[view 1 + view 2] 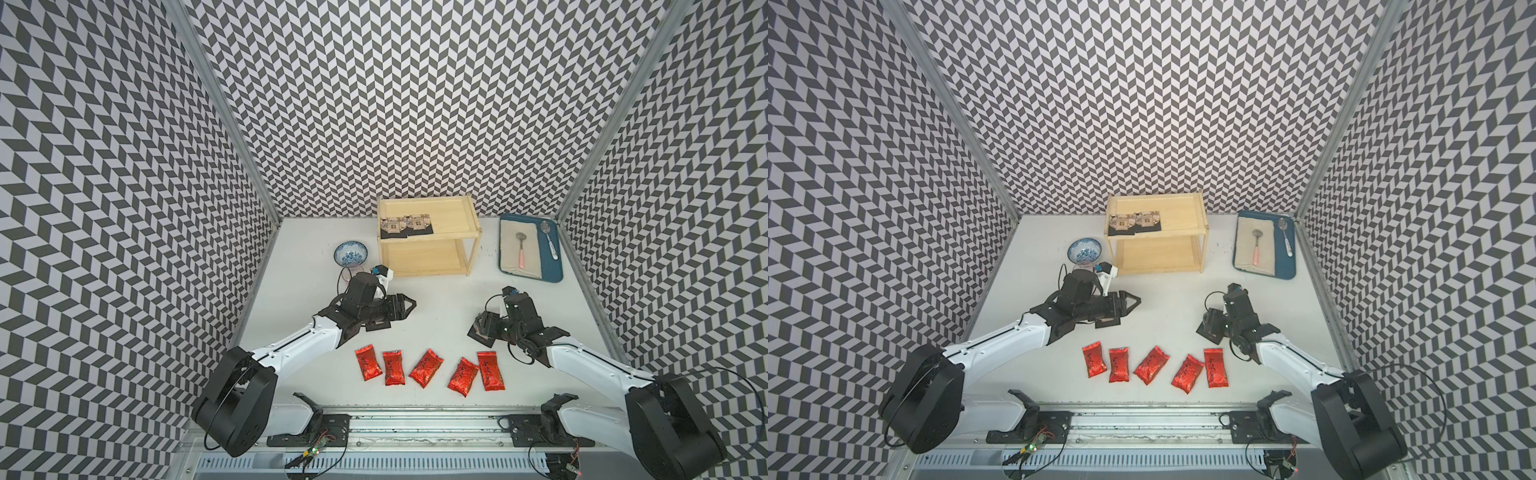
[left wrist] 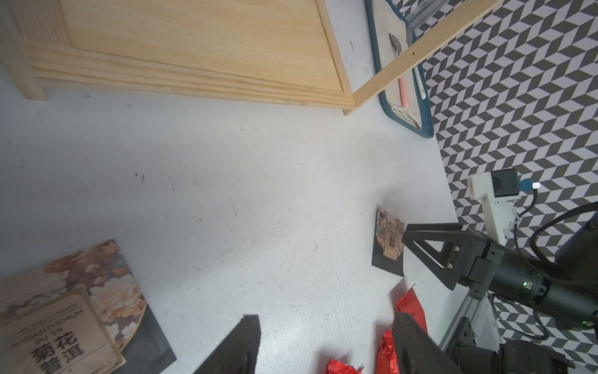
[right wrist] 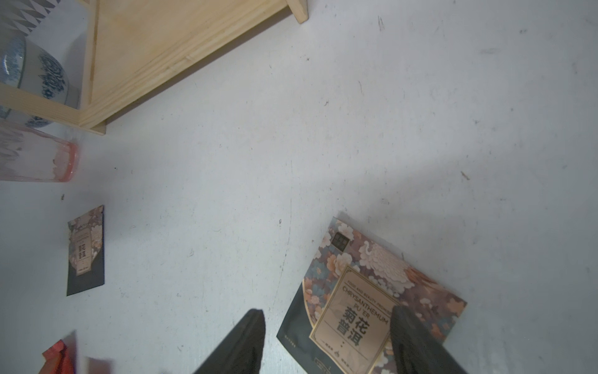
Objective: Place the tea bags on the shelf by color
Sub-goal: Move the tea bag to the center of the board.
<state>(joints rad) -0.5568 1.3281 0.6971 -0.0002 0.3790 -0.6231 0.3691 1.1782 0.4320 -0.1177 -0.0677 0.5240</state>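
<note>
The pale wood shelf [image 1: 432, 243] stands at the back of the table with two black tea bags [image 1: 406, 225] side by side on its top tier. Five red tea bags [image 1: 424, 367] lie in a row near the front. A third black tea bag [image 3: 372, 291] lies flat on the table under my right gripper [image 3: 326, 343], whose jaws are open with one finger over the packet. Another black tea bag [image 2: 64, 307] lies beside my left gripper [image 2: 326, 343], which hangs open over bare table. In both top views the grippers [image 1: 410, 306] [image 1: 480, 326] face each other mid-table.
A blue tray [image 1: 552, 257] with a cloth and two spoons sits at the back right. A blue-and-white bowl [image 1: 351, 253] and a pink glass [image 3: 35, 155] stand left of the shelf, close behind my left wrist. Patterned walls close in three sides.
</note>
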